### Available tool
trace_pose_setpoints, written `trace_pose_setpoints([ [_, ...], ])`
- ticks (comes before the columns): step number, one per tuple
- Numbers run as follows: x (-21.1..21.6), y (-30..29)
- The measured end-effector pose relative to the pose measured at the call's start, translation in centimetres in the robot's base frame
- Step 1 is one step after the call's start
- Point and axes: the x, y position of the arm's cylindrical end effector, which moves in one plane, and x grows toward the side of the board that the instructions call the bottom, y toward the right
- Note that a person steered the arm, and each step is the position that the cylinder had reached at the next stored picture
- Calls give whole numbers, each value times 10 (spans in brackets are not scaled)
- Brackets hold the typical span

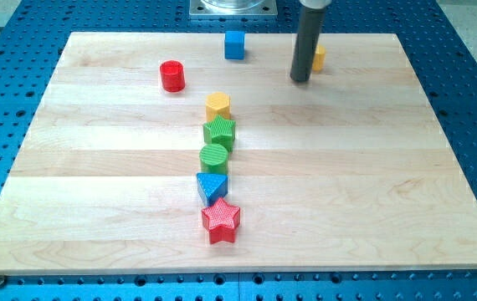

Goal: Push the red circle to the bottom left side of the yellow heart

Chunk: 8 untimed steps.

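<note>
Camera view: my tip [300, 80] rests on the wooden board [96, 184], holding nothing, touching a yellow block [318, 58] at its one o'clock, possibly the heart, mostly hidden. The red circle [171, 75] lies well apart at nine o'clock, near the blue cube [235, 44].

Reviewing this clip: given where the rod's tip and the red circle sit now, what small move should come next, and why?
Probably slide my tip toward the view's left, passing below the blue cube, to get near the red circle. My tip sits well to the view's right of it, beside a partly hidden yellow block, touching that block. Which yellow block is the heart is unclear.
</note>
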Motion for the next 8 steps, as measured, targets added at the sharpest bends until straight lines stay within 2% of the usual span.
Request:
trace_pose_setpoints([
  [1, -28, 75],
  [2, -40, 93],
  [3, -11, 18],
  [5, 63, -236],
  [6, 87, -282],
  [8, 33, -299],
])
